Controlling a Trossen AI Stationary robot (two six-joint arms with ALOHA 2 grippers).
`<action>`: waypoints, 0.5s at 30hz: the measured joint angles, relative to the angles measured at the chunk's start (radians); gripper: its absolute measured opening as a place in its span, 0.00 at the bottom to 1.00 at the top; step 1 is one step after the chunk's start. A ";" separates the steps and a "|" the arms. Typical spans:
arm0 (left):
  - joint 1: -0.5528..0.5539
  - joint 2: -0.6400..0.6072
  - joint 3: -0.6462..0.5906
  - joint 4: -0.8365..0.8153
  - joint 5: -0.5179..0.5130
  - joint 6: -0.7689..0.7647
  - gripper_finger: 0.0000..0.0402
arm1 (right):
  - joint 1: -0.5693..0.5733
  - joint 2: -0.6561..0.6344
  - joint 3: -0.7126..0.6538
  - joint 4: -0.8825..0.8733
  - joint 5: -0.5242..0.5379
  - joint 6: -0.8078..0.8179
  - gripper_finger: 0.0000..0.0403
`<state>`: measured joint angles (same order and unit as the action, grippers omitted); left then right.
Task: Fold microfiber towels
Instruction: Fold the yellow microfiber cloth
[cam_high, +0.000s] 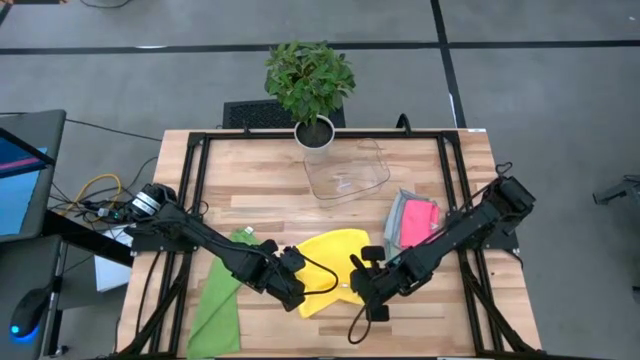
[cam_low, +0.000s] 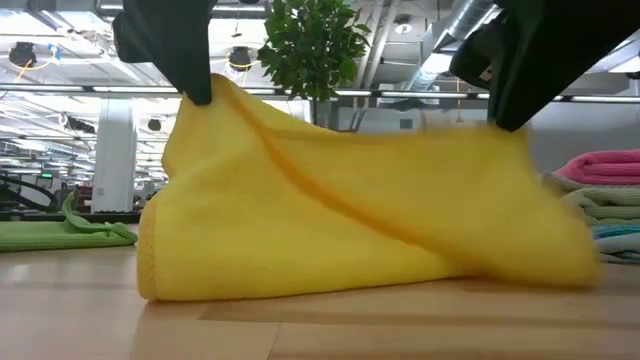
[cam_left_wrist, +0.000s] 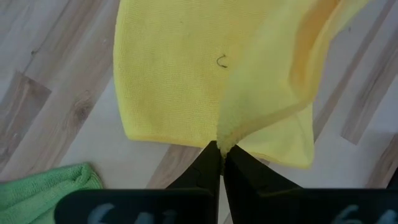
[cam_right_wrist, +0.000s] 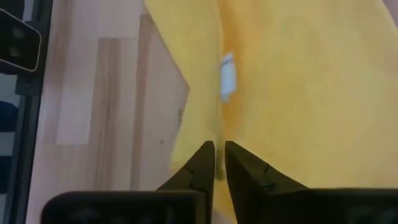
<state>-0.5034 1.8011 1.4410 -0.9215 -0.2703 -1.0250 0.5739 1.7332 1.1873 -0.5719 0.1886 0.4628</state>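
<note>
A yellow microfiber towel (cam_high: 330, 262) sits at the table's middle near the front, raised at two places and sagging between them (cam_low: 350, 210). My left gripper (cam_high: 298, 290) is shut on its left raised part. My right gripper (cam_high: 366, 292) has a thin gap between its fingers, with yellow cloth in it. The towel's lower fold (cam_low: 300, 282) rests on the wood. A green towel (cam_high: 220, 300) lies flat at the front left. Pink and grey towels (cam_high: 415, 220) lie stacked at the right. My left gripper pinches a bunched corner of the yellow towel (cam_left_wrist: 225, 132) between its two shut fingers, coming from above and slanting down. That corner is lifted (cam_low: 215, 100) and the cloth hangs slack below it onto the table. My right gripper has the towel's edge (cam_right_wrist: 214, 132) between its two fingers, which stand a sliver apart, slanting down from above. The cloth still reaches up to the fingers (cam_low: 508, 135) and drapes slack down to the table. A white label (cam_right_wrist: 227, 78) sits just beyond the hold.
A clear plastic tray (cam_high: 345, 172) lies at the far middle, with a potted plant (cam_high: 310, 85) behind it at the far edge. Black frame rails (cam_high: 195, 190) run along the table's sides. Bare wood shows between the tray and the yellow towel.
</note>
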 joint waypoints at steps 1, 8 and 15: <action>0.000 0.000 0.000 0.000 0.000 0.000 0.01 | 0.000 0.000 0.000 0.000 0.000 -0.003 0.16; 0.001 0.000 0.000 0.000 -0.003 0.000 0.01 | -0.009 0.000 0.000 0.000 -0.003 -0.027 0.18; 0.001 0.000 0.000 0.000 -0.015 -0.001 0.01 | -0.012 0.000 0.000 0.009 -0.004 -0.029 0.25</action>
<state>-0.5022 1.8011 1.4410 -0.9213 -0.2853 -1.0264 0.5621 1.7332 1.1873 -0.5625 0.1848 0.4339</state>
